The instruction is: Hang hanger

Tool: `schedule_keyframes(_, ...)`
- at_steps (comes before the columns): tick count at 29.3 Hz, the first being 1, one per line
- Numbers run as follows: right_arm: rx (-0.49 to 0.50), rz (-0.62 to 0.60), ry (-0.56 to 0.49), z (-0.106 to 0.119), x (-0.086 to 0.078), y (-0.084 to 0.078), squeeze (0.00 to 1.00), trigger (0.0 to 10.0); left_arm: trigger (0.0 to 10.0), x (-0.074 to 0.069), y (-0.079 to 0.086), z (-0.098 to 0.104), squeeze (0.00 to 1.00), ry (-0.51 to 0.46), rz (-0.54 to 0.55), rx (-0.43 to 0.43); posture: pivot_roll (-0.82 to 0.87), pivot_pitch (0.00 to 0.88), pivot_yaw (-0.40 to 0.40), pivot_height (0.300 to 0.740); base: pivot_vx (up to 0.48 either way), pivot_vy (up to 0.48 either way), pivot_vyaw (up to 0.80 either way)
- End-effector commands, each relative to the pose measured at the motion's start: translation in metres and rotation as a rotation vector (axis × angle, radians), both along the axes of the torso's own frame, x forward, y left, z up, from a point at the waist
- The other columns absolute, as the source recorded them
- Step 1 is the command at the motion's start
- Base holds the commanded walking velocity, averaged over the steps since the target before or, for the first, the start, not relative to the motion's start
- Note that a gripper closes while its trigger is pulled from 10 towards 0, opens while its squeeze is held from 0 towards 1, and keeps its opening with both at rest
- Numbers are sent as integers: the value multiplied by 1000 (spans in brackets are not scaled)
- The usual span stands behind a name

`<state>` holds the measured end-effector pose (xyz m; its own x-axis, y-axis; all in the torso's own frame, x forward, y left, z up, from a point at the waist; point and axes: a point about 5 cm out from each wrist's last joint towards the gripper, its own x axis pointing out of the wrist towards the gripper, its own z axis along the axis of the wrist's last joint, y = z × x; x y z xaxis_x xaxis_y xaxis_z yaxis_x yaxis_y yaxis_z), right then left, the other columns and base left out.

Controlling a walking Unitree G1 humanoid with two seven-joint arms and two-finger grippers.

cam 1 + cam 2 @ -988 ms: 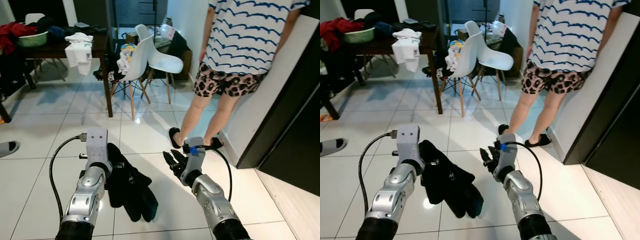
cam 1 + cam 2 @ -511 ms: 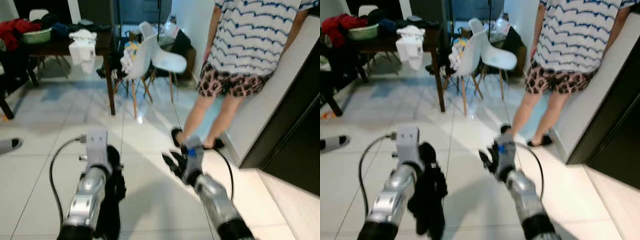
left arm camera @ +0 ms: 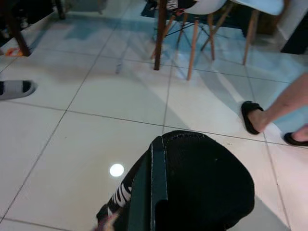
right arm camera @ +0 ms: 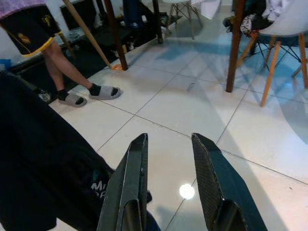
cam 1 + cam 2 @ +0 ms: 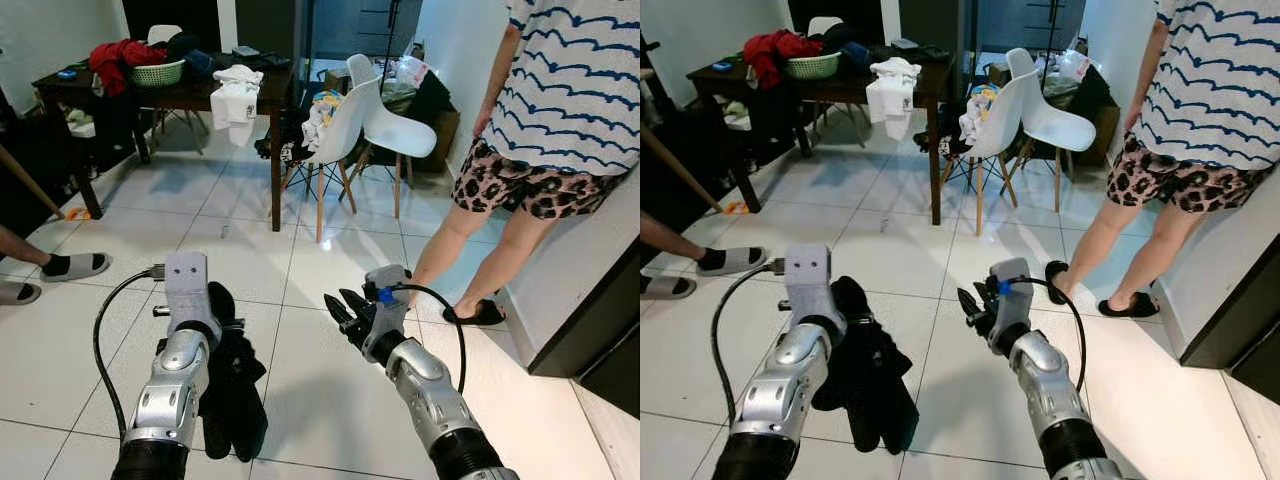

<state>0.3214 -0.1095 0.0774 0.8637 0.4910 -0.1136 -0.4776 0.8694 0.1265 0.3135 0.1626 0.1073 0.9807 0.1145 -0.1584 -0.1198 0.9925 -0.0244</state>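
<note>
You see two silver jointed arms, each with a looping black cable; the right gripper (image 5: 345, 312) has long black fingers and, it seems, a blue connector.

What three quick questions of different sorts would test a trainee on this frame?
1. True or false: the right hand is holding the black garment.
2. Which hand carries the black garment? A) left hand B) right hand C) neither
3. Fill in: the person in the striped shirt stands on the robot's ____ side.

Key:
1. False: its fingers are open with bare floor tiles between them.
2. A: the garment hangs from the left hand.
3. Right, beside the white chairs.
</note>
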Motion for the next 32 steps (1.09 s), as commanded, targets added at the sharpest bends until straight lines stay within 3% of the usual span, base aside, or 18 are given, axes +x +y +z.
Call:
schedule_keyframes(1,-1,-11,36,-2,2,-1,0,10000,10000,3,-2,8,0,-27,-12,6,-24,0,-55,740,0,0,0)
schedule_keyframes(9,-30,21,-13,1,2,0,0,10000,10000,1,-2,9,0,-36,-21,-5,-21,0,-66,740,0,0,0)
schedule_keyframes(32,-31,18,-9,-1,1,-4,0,10000,10000,-1,-6,7,0,-36,-49,-3,-24,0,-67,740,0,0,0)
